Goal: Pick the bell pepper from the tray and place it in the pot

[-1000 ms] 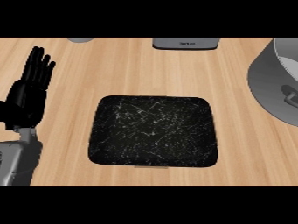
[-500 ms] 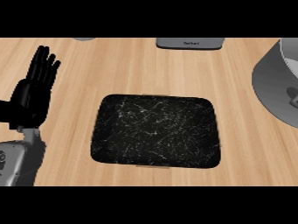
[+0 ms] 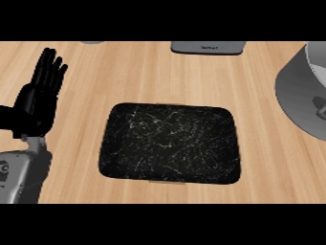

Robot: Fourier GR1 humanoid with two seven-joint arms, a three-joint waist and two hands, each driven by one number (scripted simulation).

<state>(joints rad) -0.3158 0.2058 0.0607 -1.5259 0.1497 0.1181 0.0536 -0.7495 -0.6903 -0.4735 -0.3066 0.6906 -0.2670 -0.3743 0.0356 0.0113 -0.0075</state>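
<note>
Head view: my left hand [image 3: 37, 103] rests, fingers straight; right of them the tray [image 3: 169, 143] shows no pepper, pot [image 3: 313, 95] beyond.

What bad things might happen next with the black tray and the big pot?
1. No bell pepper shows on the black tray or anywhere else in view, so a reach there might grab nothing.
2. The grey pot is cut off by the view's right edge, so its opening is hard to judge and a drop could miss it.
3. Only the left hand shows, open at the left with the tray between it and the pot; a sweep across might bump the tray.
</note>
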